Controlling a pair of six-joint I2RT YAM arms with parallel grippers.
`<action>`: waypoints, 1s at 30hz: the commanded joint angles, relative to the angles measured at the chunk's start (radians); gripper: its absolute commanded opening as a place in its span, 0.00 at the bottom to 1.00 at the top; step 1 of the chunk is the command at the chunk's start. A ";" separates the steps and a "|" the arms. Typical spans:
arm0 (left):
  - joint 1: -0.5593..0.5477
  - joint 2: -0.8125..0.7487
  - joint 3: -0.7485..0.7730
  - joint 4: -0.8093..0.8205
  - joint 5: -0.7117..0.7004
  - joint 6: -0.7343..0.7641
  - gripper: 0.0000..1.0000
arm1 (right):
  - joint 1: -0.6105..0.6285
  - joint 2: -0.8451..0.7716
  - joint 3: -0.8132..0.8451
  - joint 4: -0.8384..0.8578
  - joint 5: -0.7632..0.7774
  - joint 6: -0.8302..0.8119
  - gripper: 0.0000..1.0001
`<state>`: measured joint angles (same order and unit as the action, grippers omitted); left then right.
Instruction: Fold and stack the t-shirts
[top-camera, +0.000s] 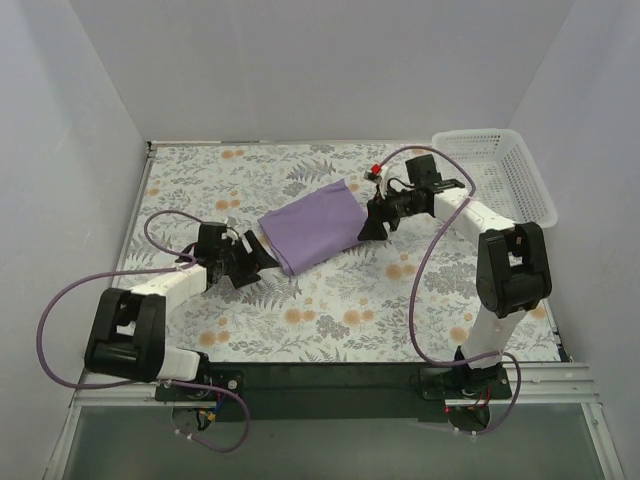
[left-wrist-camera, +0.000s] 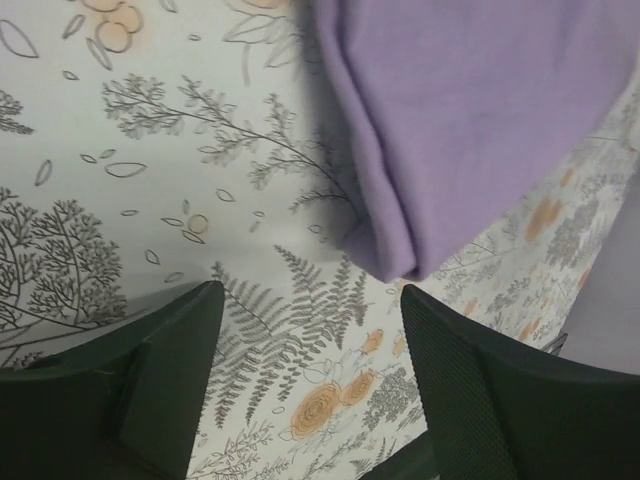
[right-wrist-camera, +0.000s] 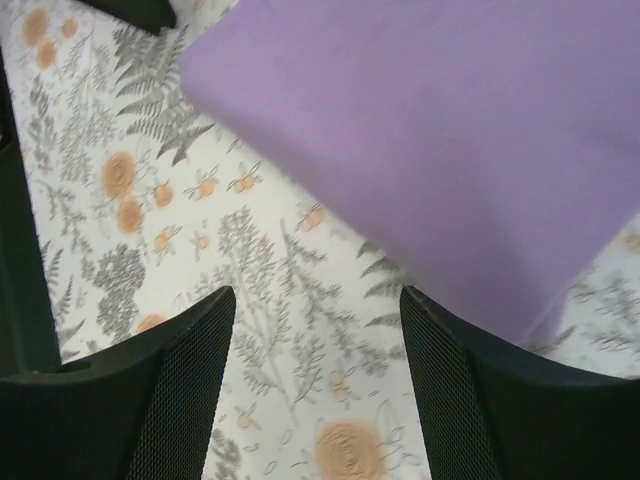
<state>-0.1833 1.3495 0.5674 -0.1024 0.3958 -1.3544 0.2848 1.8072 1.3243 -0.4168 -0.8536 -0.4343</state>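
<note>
A lavender-purple t-shirt (top-camera: 313, 226) lies folded into a rectangle on the floral table, in the middle. My left gripper (top-camera: 266, 256) is open and empty just off the shirt's near left corner; in the left wrist view the shirt's corner (left-wrist-camera: 400, 250) lies just ahead of my gripper (left-wrist-camera: 312, 310). My right gripper (top-camera: 368, 230) is open and empty at the shirt's right edge; in the right wrist view the shirt (right-wrist-camera: 440, 150) fills the upper right, ahead of my gripper (right-wrist-camera: 318, 305), with the right finger (right-wrist-camera: 470, 380) close by its edge.
A white plastic mesh basket (top-camera: 497, 172) stands at the back right corner of the table. The floral cloth (top-camera: 340, 310) covers the table. Walls close it in at the left, back and right.
</note>
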 joint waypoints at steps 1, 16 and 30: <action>-0.001 0.084 0.078 0.049 -0.027 -0.088 0.68 | -0.013 -0.115 -0.088 -0.059 -0.041 -0.078 0.73; -0.012 0.531 0.566 -0.111 -0.308 0.020 0.22 | -0.121 -0.217 -0.243 -0.011 -0.124 -0.113 0.75; -0.012 0.488 0.646 -0.037 -0.261 0.129 0.03 | -0.127 -0.181 -0.249 -0.030 -0.145 -0.139 0.73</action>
<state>-0.1936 1.9156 1.1946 -0.1986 0.1345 -1.2747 0.1631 1.6150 1.0813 -0.4446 -0.9653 -0.5549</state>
